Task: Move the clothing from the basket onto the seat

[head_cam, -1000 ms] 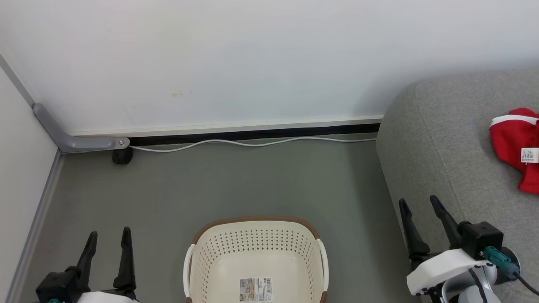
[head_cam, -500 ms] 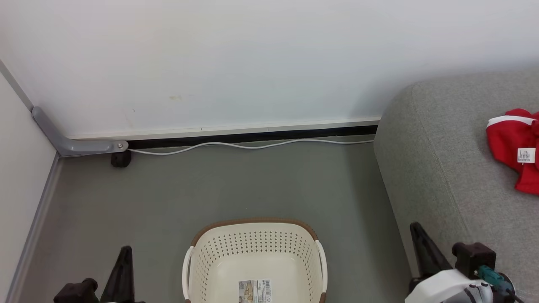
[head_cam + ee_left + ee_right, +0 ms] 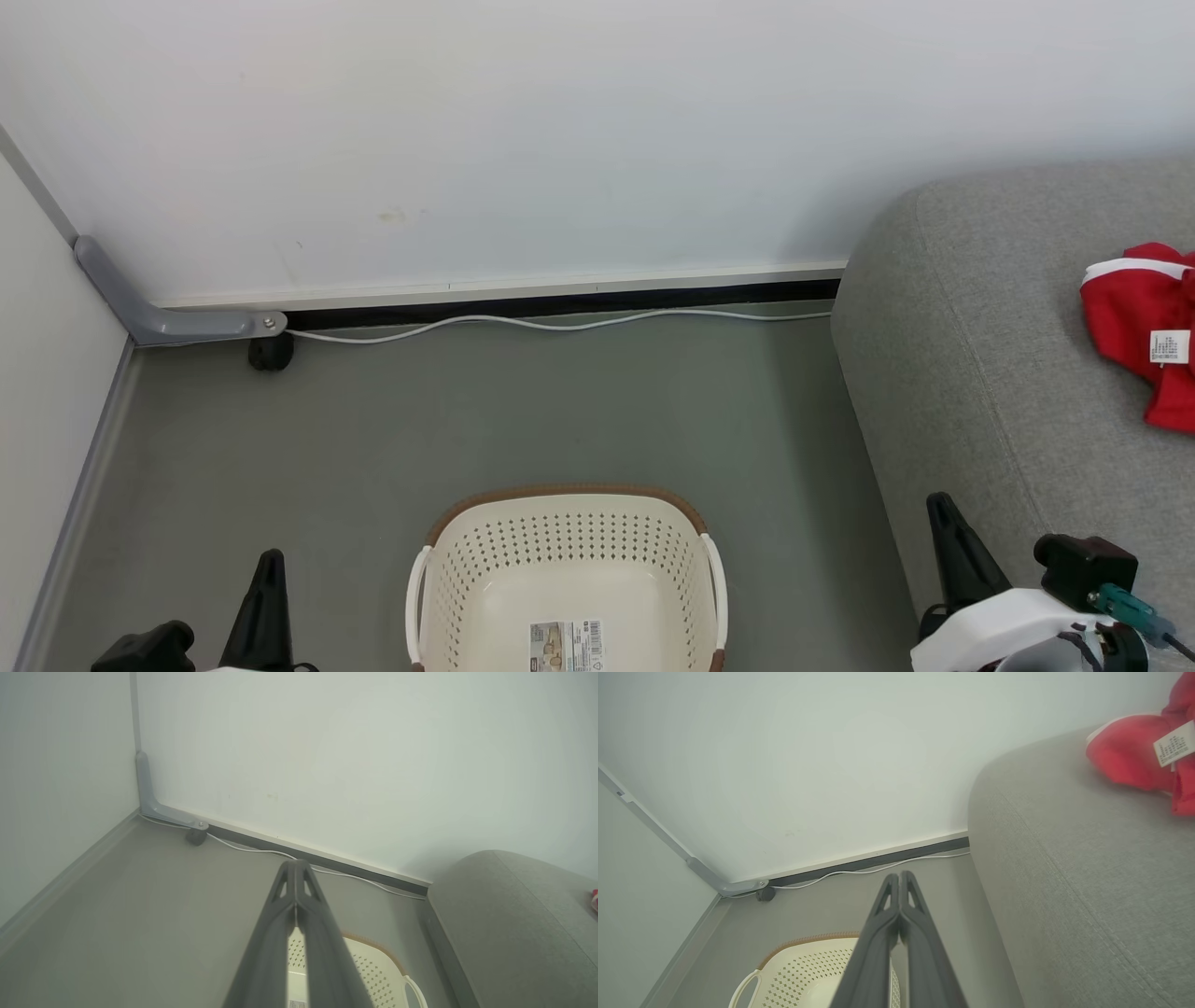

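Note:
The cream basket (image 3: pixel 439 579) with a brown rim stands on the floor at the bottom middle, with just a barcode sticker (image 3: pixel 566 644) on its bottom. Red clothing (image 3: pixel 1134 317) with a white tag lies on the grey seat (image 3: pixel 980 355) at the right edge; it is also in the right wrist view (image 3: pixel 1129 756). My left gripper (image 3: pixel 268 566) is shut and empty, left of the basket. My right gripper (image 3: pixel 941 511) is shut and empty, beside the seat's rounded edge. Both wrist views show the fingers pressed together: left gripper (image 3: pixel 295 864), right gripper (image 3: pixel 899 875).
A white cable (image 3: pixel 560 320) runs along the skirting at the back wall. A grey bracket (image 3: pixel 168 322) with a black foot (image 3: pixel 271 352) sits in the left corner. Grey floor (image 3: pixel 523 411) lies between the basket and the wall.
Both grippers have gone from open to shut with nothing in them and have dropped lower in the head view. The head camera shifted slightly.

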